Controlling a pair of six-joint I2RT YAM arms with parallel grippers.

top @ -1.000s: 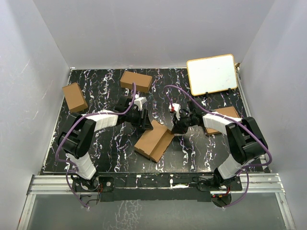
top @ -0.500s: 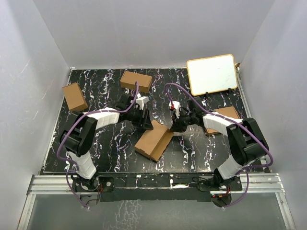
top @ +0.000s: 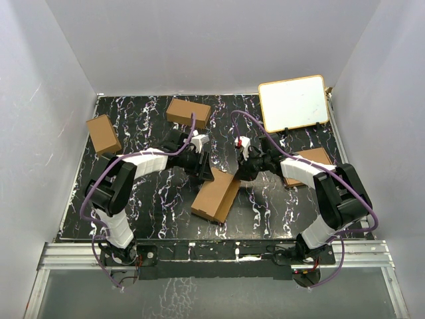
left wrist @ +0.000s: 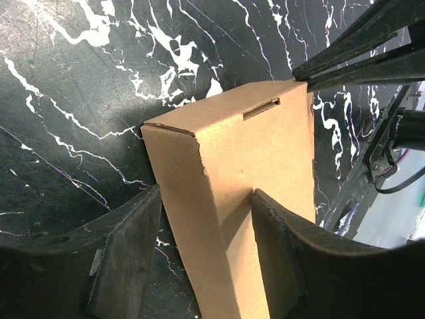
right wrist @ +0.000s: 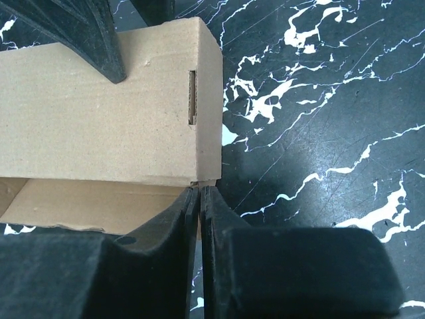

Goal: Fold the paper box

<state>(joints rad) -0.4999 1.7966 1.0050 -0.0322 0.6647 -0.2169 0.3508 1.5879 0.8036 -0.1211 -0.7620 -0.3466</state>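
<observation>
The paper box is a slim brown carton lying slantwise at the table's middle. In the left wrist view the box runs between my left gripper's fingers, one at its long side, the other on its broad top face. The left gripper holds the box's far end. My right gripper is shut, its tips meeting at the box's end corner. The right wrist view shows the box top with a slot, and an open inner side below it.
Two shorter brown cartons sit at the far left and far middle. A white board leans at the far right. A flat brown pile lies partly under the right arm. White walls close in the black marbled table.
The box has swung so that it lies steeper and looks slimmer. Both grippers have shifted slightly to the right at its far end.
</observation>
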